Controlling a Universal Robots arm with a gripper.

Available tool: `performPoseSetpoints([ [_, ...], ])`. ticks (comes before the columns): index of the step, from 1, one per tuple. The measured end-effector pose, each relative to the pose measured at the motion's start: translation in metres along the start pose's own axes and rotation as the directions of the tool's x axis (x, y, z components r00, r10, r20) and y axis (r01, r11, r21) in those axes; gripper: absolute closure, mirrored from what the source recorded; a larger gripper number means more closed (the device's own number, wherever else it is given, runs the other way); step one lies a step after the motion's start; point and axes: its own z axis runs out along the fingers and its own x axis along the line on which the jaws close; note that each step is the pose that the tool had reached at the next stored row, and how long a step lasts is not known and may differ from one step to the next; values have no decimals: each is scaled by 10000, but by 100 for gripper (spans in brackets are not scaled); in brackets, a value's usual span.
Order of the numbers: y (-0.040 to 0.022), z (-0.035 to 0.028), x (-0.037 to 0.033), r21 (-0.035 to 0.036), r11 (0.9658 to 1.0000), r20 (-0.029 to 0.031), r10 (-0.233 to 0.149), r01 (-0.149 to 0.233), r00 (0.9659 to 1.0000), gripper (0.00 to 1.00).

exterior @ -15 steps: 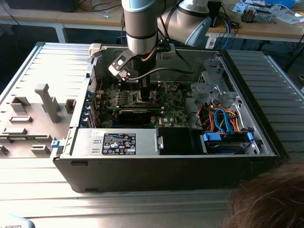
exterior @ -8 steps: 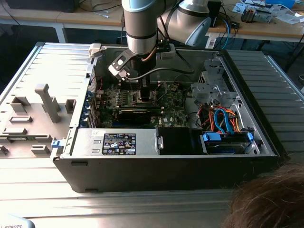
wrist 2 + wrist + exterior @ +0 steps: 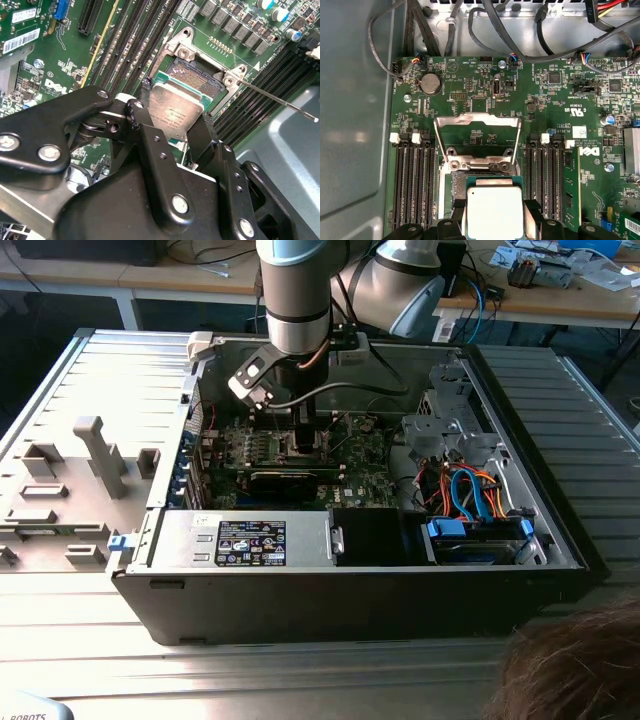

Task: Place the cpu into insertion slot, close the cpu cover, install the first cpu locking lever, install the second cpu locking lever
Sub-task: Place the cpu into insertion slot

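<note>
The small flat square cpu (image 3: 175, 112), pale silvery metal on top, hangs over the dark-centred, silver-rimmed insertion slot (image 3: 192, 75), clenched at two opposite sides by the black gripper (image 3: 170, 122). The thin silvery cpu cover (image 3: 477, 120) stands flipped open beyond the socket. A wire locking lever (image 3: 280, 102) juts free at one corner. Placing is the step in hand, I judge, and it calls for the chip squared and level with the socket. Whether it touches the contacts is hidden beneath it.

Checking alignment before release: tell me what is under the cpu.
Under the cpu, gripped by the hand, lies the insertion slot: a strip of its dark contact field and silvery rim shows. The rest is covered by the cpu.
</note>
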Motion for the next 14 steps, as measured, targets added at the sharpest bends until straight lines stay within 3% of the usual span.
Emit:
performPoseSetpoints([
  [14, -1, 4, 0, -4, 9998, 19, 214, -214, 9998, 46],
])
